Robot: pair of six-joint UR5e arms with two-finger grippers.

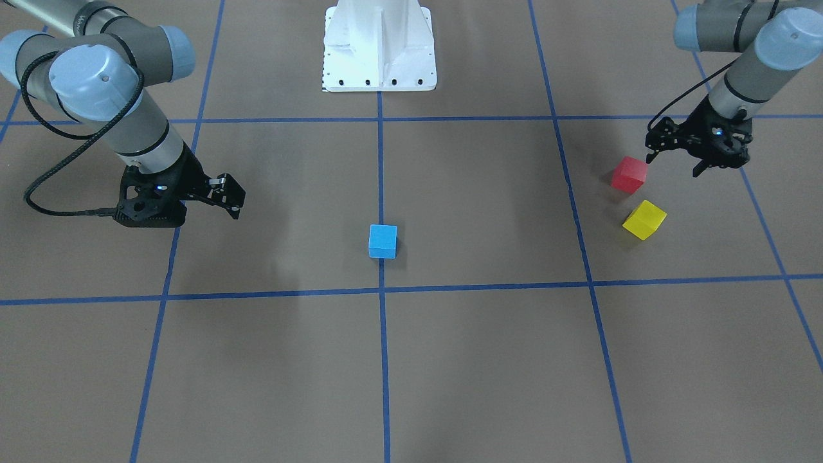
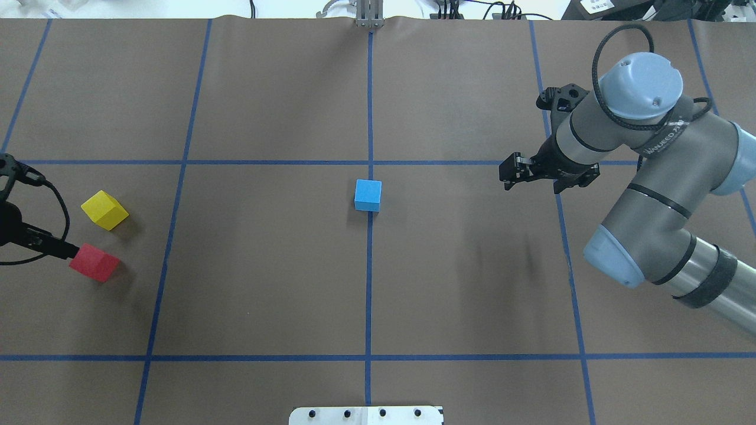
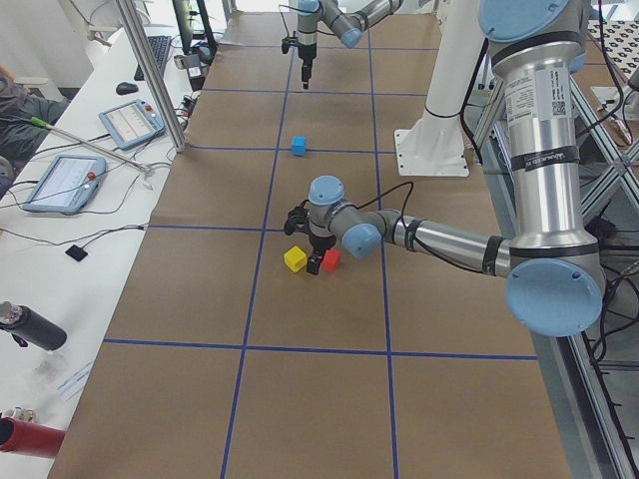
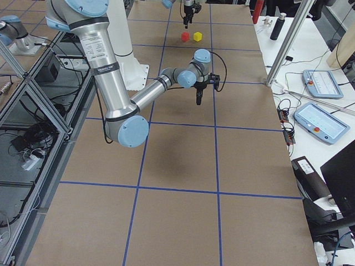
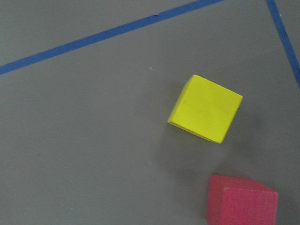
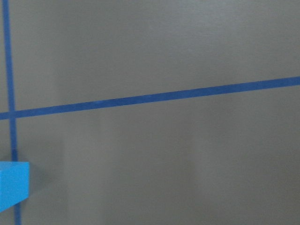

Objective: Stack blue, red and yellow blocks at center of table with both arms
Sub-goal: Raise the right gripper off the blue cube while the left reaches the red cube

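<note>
Red block (image 1: 629, 174) lies just beside the spread left claw (image 1: 674, 162), nearer it than the yellow (image 1: 644, 219); blue (image 1: 382, 241) sits at centre, the right claw (image 1: 236, 200) spread and well apart from all.

blue block (image 1: 382, 241) centre | left pincer (image 1: 674, 162) by red block (image 1: 629, 174) | jaws seemingly apart
</note>
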